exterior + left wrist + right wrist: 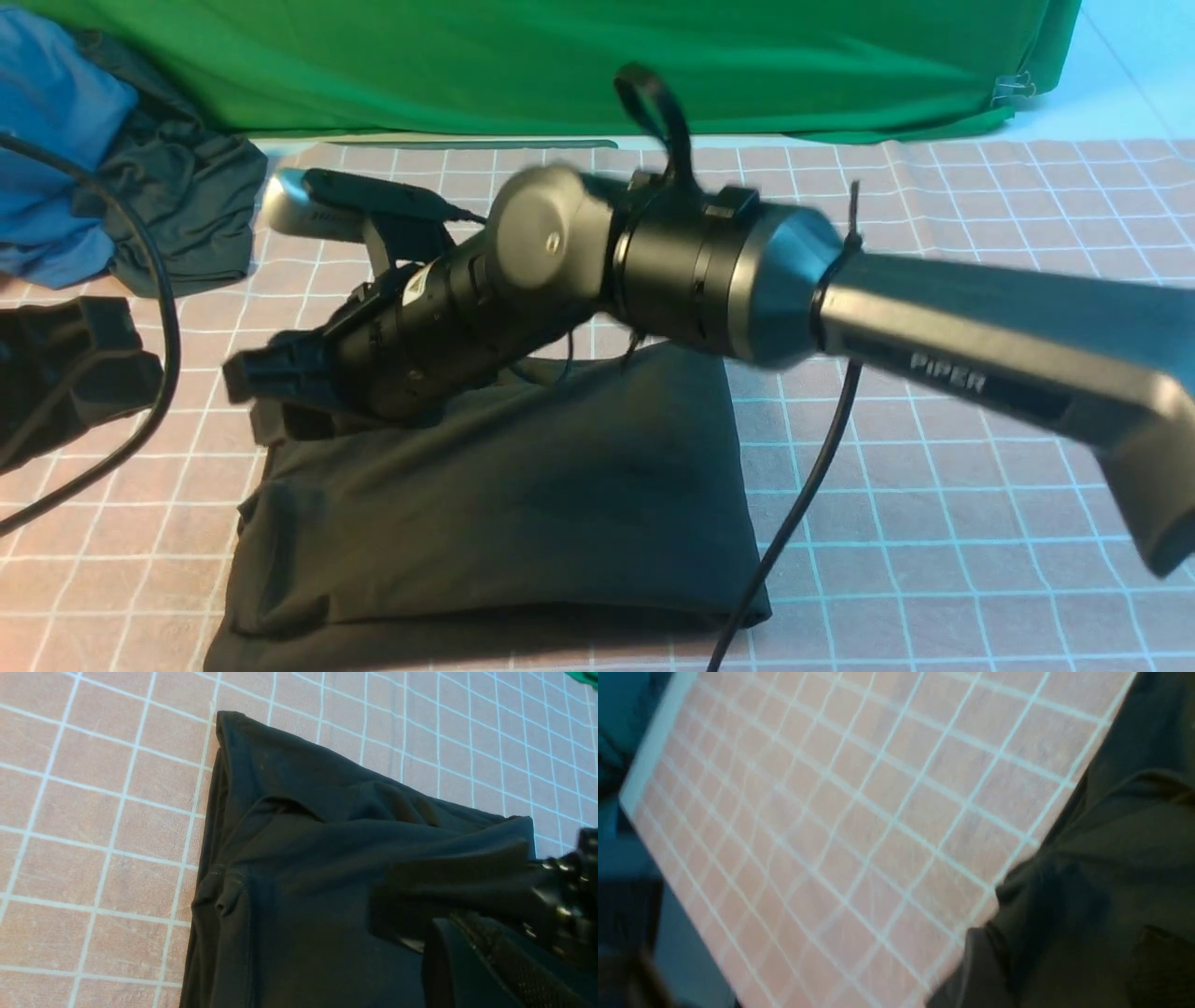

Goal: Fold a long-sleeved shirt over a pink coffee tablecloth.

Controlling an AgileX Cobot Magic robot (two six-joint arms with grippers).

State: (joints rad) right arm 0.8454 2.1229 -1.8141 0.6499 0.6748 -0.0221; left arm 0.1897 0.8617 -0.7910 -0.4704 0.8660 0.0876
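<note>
Pink tablecloth (980, 448), green cloth (560, 65) behind; blue cloth (47, 140) far left. Shirt (504, 523) folded, squarish. Right gripper (266, 401) over it, spread unclear; left gripper pressed together.

The right arm (934, 317) reaches across from the right side, its long grey link sloping up toward the middle, bending at a rounded joint (546, 243) into a dark wrist that angles down and to the left. At its end the right gripper (266, 397) points left and low, its two black fingers (257, 369) standing a little apart, one above the other. The left gripper (84, 364) sits at the far left edge, dark and closed.
</note>
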